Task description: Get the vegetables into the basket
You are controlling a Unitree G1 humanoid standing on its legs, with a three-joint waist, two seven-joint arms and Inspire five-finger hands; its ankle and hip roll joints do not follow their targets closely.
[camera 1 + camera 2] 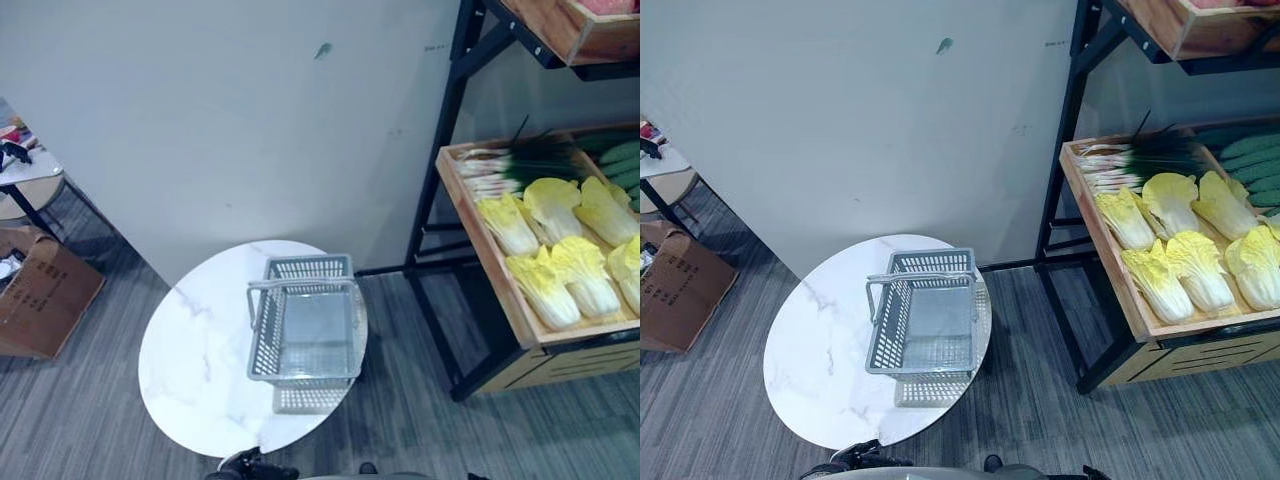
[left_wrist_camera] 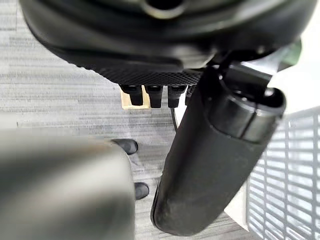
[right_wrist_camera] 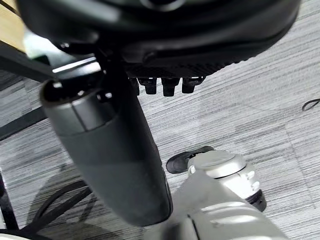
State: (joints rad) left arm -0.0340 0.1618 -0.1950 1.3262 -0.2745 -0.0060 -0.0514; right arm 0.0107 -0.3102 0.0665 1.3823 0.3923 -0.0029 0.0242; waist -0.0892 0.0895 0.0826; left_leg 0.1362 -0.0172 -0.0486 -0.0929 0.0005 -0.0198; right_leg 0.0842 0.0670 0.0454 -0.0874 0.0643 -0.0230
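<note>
Left eye view: basket (image 1: pixel 305 325) sits empty on the table (image 1: pixel 195 360); cabbages (image 1: pixel 560 250) remain shelved at 3 o'clock. Left hand (image 2: pixel 210 145) and right hand (image 3: pixel 107 150) hang with fingers relaxed, holding nothing.

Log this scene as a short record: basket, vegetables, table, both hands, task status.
basket: grey basket, empty, handle up, on the table's right part
table: round white marble table
vegetables: cabbages, green onions and cucumbers in the wooden crate on the shelf rack
left hand: holds nothing, hangs above the floor
right hand: holds nothing
status: no vegetable in the basket yet
</note>
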